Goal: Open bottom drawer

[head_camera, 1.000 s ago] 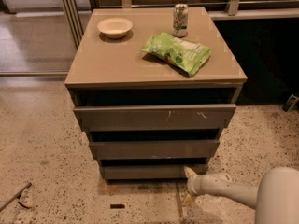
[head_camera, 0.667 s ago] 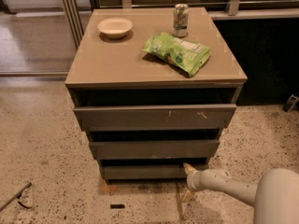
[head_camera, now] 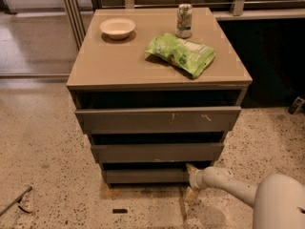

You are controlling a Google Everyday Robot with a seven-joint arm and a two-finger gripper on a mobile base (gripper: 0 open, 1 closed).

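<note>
The bottom drawer is the lowest and narrowest of three grey-brown flat fronts on the tan-topped cabinet. Above it sit the middle front and the widest top front with pale scratch marks. My gripper comes in from the lower right on a white arm. It is at the right end of the bottom drawer, one fingertip up at the drawer's top edge and the other down near the floor.
On the cabinet top stand a cream bowl, a green snack bag and a drink can. Speckled floor surrounds the cabinet. A small dark strip and a thin rod lie on the floor at lower left.
My gripper has moved a little towards the right end of the bottom drawer. The drawers and the things on top have not moved.
</note>
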